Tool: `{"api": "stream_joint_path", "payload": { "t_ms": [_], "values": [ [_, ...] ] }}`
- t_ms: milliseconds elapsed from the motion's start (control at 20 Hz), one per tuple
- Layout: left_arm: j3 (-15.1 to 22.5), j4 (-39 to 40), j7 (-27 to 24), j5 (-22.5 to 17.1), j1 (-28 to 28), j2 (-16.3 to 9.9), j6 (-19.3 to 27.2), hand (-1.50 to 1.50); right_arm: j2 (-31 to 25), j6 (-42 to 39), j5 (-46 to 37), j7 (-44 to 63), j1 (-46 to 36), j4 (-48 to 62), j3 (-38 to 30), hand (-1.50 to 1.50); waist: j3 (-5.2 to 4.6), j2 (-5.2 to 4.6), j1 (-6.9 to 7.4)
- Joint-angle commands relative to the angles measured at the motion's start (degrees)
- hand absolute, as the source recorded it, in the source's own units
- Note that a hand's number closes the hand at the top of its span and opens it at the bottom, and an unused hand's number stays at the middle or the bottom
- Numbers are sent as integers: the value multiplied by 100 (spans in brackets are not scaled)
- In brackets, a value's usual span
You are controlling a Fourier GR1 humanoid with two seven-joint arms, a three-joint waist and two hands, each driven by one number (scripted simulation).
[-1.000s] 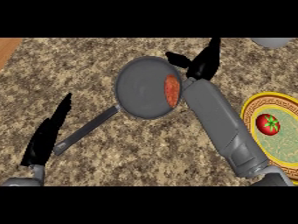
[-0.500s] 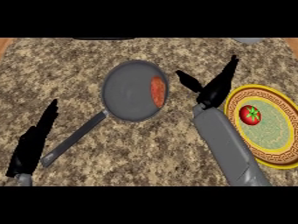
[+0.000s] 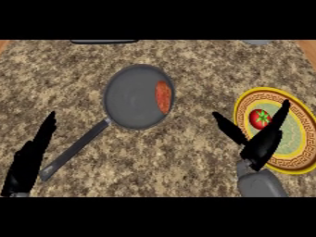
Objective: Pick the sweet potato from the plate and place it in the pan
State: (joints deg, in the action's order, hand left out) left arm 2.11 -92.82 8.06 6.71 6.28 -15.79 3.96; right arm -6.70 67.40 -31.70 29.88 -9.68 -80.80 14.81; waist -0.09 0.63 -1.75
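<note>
An orange-red sweet potato (image 3: 163,96) lies inside the grey pan (image 3: 129,104), against its right wall. The pan's dark handle runs down to the lower left. A yellow patterned plate (image 3: 302,152) sits at the right with a red tomato (image 3: 260,119) on it. My right hand (image 3: 259,144) is open, fingers straight, over the plate's left rim, holding nothing. My left hand (image 3: 29,159) rests open at the lower left, beside the handle's end.
The speckled stone counter (image 3: 187,152) has wooden strips at its far left and right edges. A dark object (image 3: 104,41) and a grey one (image 3: 257,42) peek in at the top edge.
My right hand has drawn back from beside the pan, down and right to the plate's left rim. The sweet potato stays in the pan. The view has shifted.
</note>
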Motion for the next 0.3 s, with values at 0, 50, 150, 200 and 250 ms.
{"api": "stream_joint_path", "payload": {
  "t_ms": [0, 50, 150, 200, 250],
  "values": [
    [171, -306, 47, 181, 271, 101, 45, 0, -94, -360, -880, 728, 1029, -1476, 32, -150, -4, -15, 62],
    [-5, 38, -71, 54, -55, 83, -57, 0, -369, -470, -436, 500, 1407, -1811, -10, -150, 3, -38, 79],
    [-124, 57, -30, -20, -159, 17, -125, 0, -409, -663, -608, 587, 2014, -2501, 260, -150, 2, -38, 71],
    [80, 10, -109, 232, 18, 185, 8, 0, -560, -814, -517, 624, 1983, -2600, 51, -150, 5, -48, 119],
    [-78, -221, 269, -15, -47, 76, -125, 0, -762, -630, -171, 336, 2498, -2924, 257, -150, 9, -41, 99]
  ]
}}
